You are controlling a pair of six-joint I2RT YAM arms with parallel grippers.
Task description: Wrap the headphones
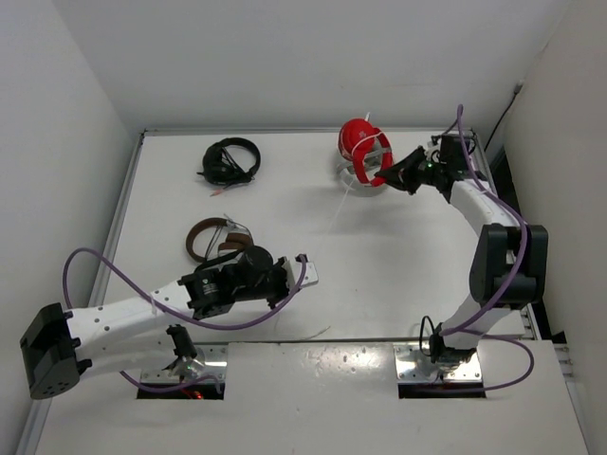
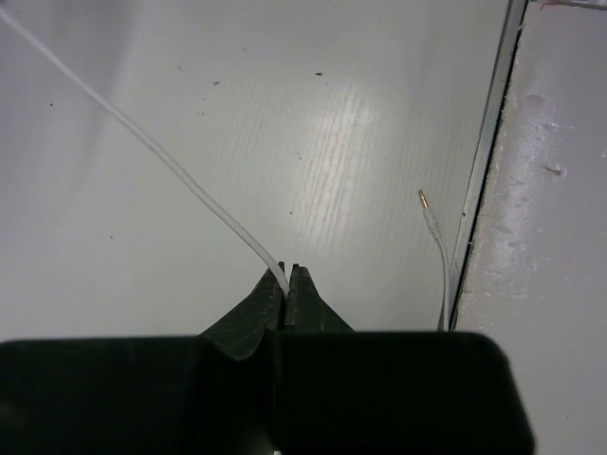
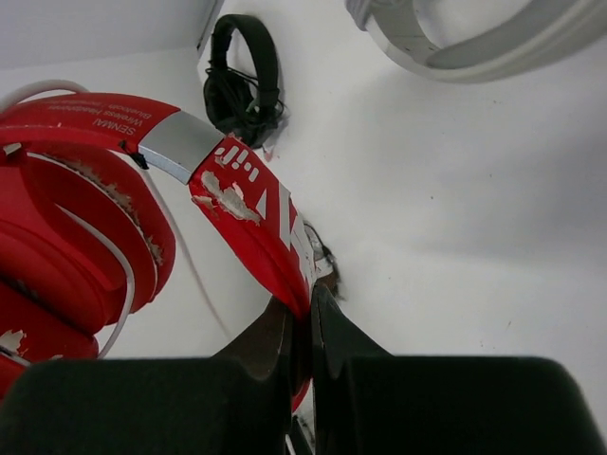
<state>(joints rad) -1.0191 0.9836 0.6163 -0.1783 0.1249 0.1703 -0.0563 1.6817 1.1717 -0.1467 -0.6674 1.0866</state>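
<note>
The headphones (image 1: 363, 144) are bright red and sit at the far right of the white table (image 1: 398, 265), raised off its surface. The headband (image 3: 237, 190) is glossy red plastic with a brushed silver slider section (image 3: 180, 142). Small white print on the band appears to read "SENMAI" above "Wireless Headphones"; the finer lines are too small to read. A white bar-pattern logo sits next to the silver section. The red coating is chipped in several patches, exposing a pale layer. The ear cushions (image 3: 57, 246) are round, padded and red.

The right gripper (image 3: 305, 308) is clamped on the headband, with both black fingers pressed against its edge.

The left gripper (image 2: 287, 277) is closed on the thin white cable (image 2: 161, 156), which is round and smooth and runs taut away from the fingertips. The plug (image 2: 424, 201) has a gold tip and rests on the table just beside the metal edge strip (image 2: 488, 142).

Black headphones (image 1: 230, 161) lie at the far left. Brown headphones (image 1: 216, 237) lie nearer, beside the left arm. White headphones (image 3: 455, 38) of matte plastic lie near the red pair.
</note>
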